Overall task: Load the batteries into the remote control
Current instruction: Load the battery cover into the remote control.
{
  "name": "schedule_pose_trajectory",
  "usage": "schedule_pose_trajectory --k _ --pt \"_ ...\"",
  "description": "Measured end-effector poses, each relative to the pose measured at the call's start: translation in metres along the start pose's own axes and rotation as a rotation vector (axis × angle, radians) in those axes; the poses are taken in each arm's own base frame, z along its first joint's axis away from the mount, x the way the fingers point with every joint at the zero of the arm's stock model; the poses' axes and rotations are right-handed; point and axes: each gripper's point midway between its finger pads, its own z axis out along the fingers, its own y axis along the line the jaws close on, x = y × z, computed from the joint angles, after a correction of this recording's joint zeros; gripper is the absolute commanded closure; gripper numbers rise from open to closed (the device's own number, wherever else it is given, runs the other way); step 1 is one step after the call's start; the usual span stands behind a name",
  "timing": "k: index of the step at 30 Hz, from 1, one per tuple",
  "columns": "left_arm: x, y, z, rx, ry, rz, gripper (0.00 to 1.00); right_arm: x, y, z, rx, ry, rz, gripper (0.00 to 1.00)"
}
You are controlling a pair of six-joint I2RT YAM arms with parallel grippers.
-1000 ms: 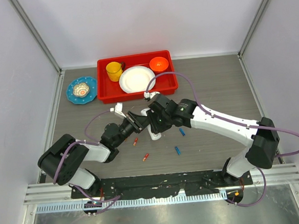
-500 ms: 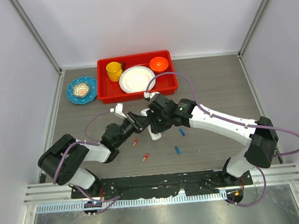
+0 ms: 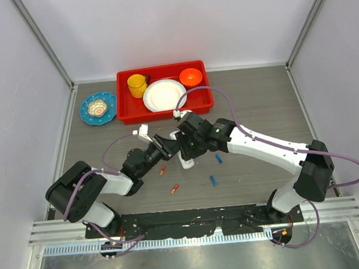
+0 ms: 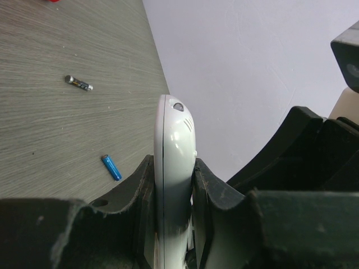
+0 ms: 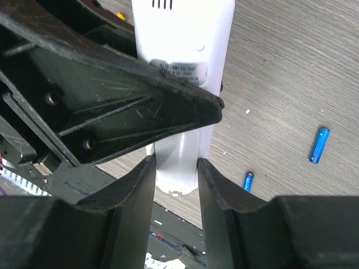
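- Left wrist view: the left gripper (image 4: 174,171) is clamped tight on the remote (image 4: 175,129), one finger flat on each broad face. The handset stands edge-on out of the jaws.
- That grip reads as a vice. It holds the remote steady so the other arm can work on it.
- From the right wrist, the right gripper (image 5: 175,168) is partly closed, with its fingers (image 5: 137,185) set against the narrow sides of the remote's lower end. Both sides look to be in contact, though how hard it presses is difficult to judge from this angle.
- The remote's back, with its printed label (image 5: 182,70), faces this camera, which suits reaching the battery recess. One finger of the left gripper crosses in front, just above the right fingers.
- No open recess shows. My reading is that the right arm is working at the cover on that end, and that nothing is loaded yet.
- The batteries lie loose on the table (image 3: 257,104) near the two grippers. Two orange-red ones (image 3: 163,169) (image 3: 174,188) are toward the left arm and two blue ones (image 3: 218,158) (image 3: 213,181) toward the right. They are close enough for a short reach once the recess is open.
- A red tray (image 3: 166,115) of dishes sits well apart at the far side and plays no part here.
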Motion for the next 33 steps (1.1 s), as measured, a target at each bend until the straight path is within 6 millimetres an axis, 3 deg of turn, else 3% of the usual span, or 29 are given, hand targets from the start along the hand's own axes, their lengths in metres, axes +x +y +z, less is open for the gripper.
schedule_pose_trajectory --k 21,28,33 --pt "0.006 0.002 0.003 -0.002 0.020 -0.021 1.00 -0.008 -0.006 -0.001 0.005 -0.028 0.021 0.43" --pt "0.007 -0.002 0.006 0.016 0.025 -0.026 1.00 -0.011 0.001 -0.012 -0.039 -0.049 0.024 0.37" --pt "0.014 -0.004 0.009 0.026 0.051 -0.029 1.00 -0.025 0.013 -0.033 -0.112 -0.119 0.029 0.35"
